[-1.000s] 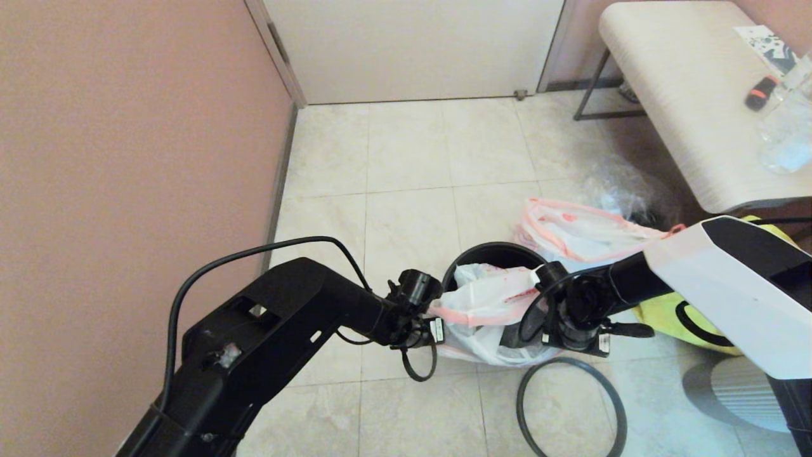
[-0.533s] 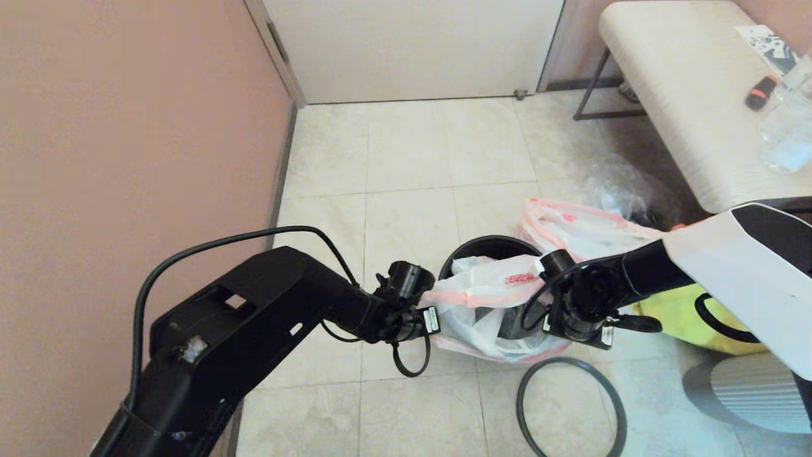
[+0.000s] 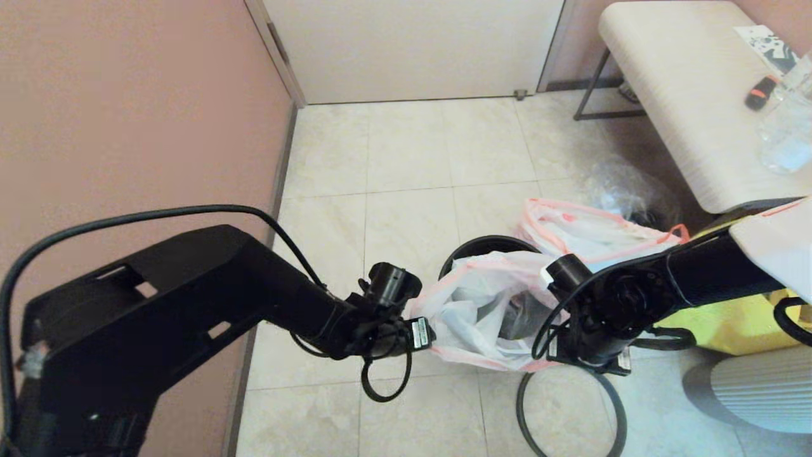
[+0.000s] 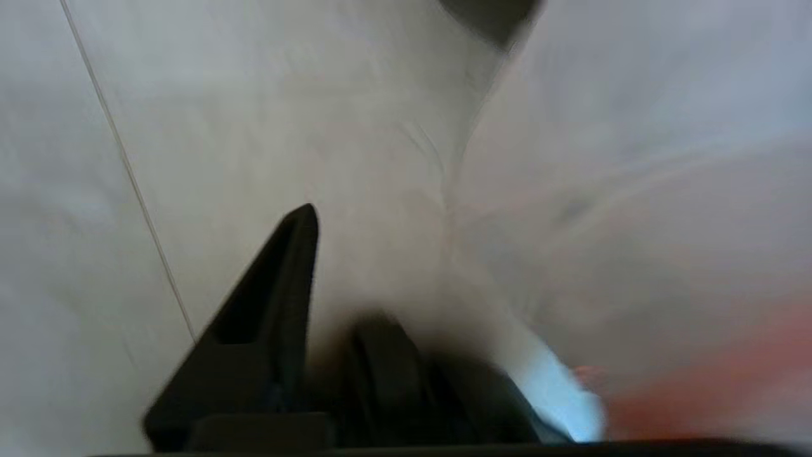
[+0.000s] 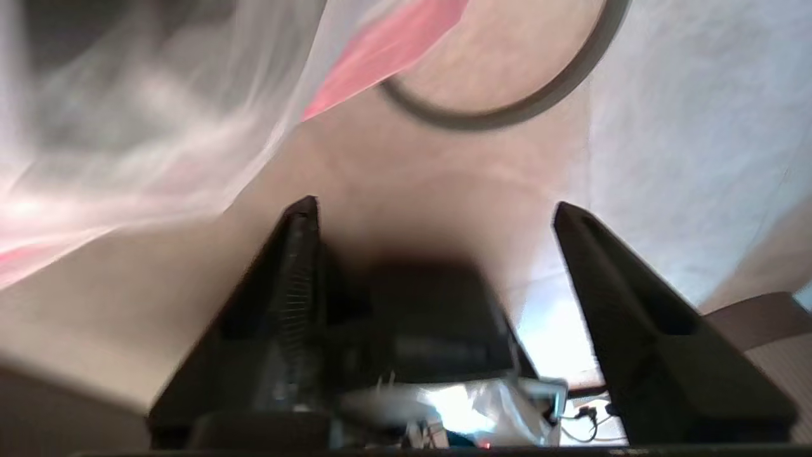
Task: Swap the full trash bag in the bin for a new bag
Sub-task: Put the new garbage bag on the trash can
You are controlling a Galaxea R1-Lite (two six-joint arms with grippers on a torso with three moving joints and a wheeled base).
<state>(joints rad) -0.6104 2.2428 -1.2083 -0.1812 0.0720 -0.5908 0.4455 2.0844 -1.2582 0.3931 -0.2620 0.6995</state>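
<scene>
Both grippers, left (image 3: 424,330) and right (image 5: 434,212), jaws now apart beside bin (image 3: 472,249), new bag (image 3: 482,304) released, draped over it.

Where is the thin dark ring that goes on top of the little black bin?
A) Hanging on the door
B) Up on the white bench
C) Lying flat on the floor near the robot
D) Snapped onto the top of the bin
C: in the head view the dark hoop lies flat on the floor tiles, on the robot's side of the bin and apart from it, just below the right gripper.
</scene>
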